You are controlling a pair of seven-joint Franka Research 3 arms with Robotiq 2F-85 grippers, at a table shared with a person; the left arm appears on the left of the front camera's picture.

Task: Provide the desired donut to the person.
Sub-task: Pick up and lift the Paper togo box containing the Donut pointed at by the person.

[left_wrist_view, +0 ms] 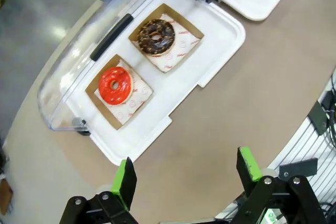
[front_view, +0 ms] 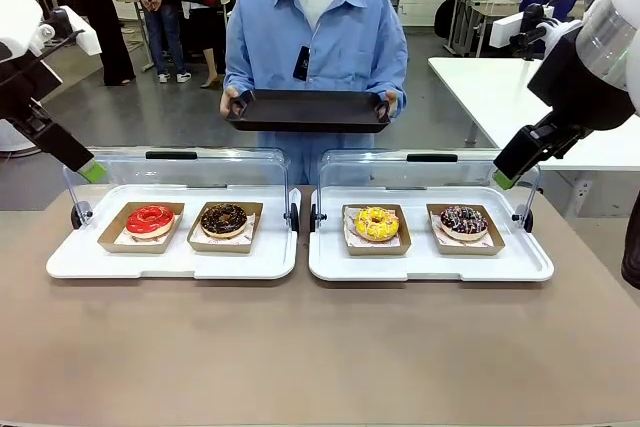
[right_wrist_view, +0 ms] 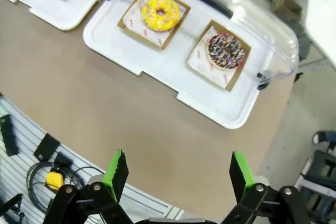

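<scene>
1. Currently, no donut has been picked. The red donut (front_view: pixel 150 219), chocolate donut (front_view: pixel 223 219), yellow donut (front_view: pixel 376 223) and sprinkled donut (front_view: pixel 463 221) all lie in their card holders on the two white display trays (front_view: pixel 60 265), lids open.
2. Left gripper (left_wrist_view: pixel 186 170): spread wide, empty, above the counter (front_view: pixel 300 347) beside the red and chocolate donuts.
3. Right gripper (right_wrist_view: pixel 177 167): spread wide, empty, above the counter beside the yellow and sprinkled donuts.
4. The person (front_view: pixel 315 37) stands at the far side, holding an empty black tray (front_view: pixel 308 109).
5. Remaining: the whole task. Which donut is desired cannot be told.
</scene>
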